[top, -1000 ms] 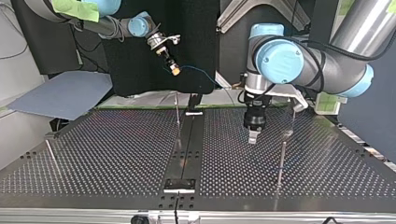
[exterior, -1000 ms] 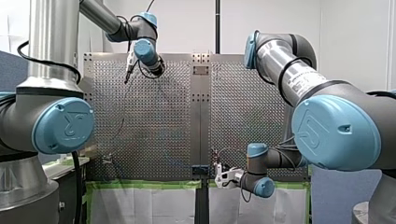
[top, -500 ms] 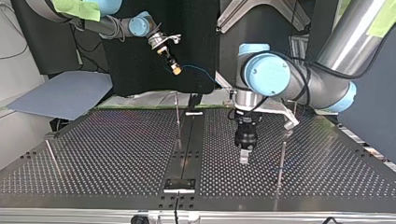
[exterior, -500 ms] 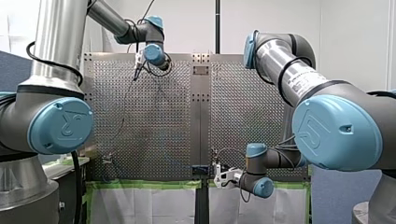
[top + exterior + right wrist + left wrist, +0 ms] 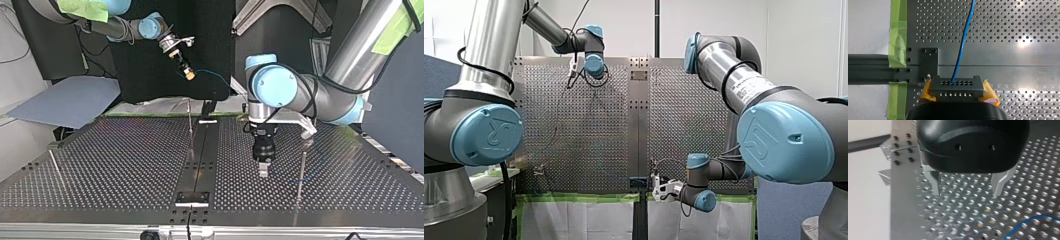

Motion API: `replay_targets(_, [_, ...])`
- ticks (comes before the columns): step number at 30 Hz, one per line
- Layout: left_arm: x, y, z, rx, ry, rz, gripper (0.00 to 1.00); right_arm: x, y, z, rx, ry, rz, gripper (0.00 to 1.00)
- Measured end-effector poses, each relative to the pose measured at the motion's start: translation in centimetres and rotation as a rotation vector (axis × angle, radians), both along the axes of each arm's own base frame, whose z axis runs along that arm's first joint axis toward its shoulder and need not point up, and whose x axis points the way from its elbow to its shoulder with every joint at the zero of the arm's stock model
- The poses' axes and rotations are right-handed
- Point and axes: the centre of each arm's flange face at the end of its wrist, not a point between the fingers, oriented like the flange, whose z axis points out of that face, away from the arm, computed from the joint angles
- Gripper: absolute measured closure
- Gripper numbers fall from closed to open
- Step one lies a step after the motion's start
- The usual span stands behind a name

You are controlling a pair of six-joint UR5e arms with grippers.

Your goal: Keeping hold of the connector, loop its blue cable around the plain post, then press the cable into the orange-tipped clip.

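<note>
A raised logo with a letter R shows on the blue joint cap (image 5: pixel 486 135) of my left arm (image 5: pixel 491 55). The big cap (image 5: pixel 781 142) on my right arm (image 5: pixel 719 57) bears a like mark, turned sideways. That arm's white label (image 5: pixel 751 84) and the tiny printed marks (image 5: pixel 1028 86) on the table (image 5: pixel 1023 62) are too small to read.

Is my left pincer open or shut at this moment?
Open. In the left wrist view the left pincer has its two metal fingers wide apart, with only the perforated table between them.
</note>
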Motion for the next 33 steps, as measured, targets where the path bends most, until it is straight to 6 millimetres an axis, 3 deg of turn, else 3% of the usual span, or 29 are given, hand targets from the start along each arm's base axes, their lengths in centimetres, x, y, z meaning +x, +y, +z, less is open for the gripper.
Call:
replay_targets(9, [0.4,-0.6,-3.1,0.096,0.067,0.066,0.0,0.1,0.1,0.0,0.0,0.0,0.002,1.0])
replay_targets(23, [0.5,-0.6,-3.2,0.184,0.066,0.117,0.0,0.3,0.3,0.0,-0.001,0.0,0.008,1.0])
replay_targets(33, [2.0,-1.0,-5.1,0.217,0.085,0.155,0.0,0.4,0.4,0.0,-0.003,-0.001,0.01,1.0])
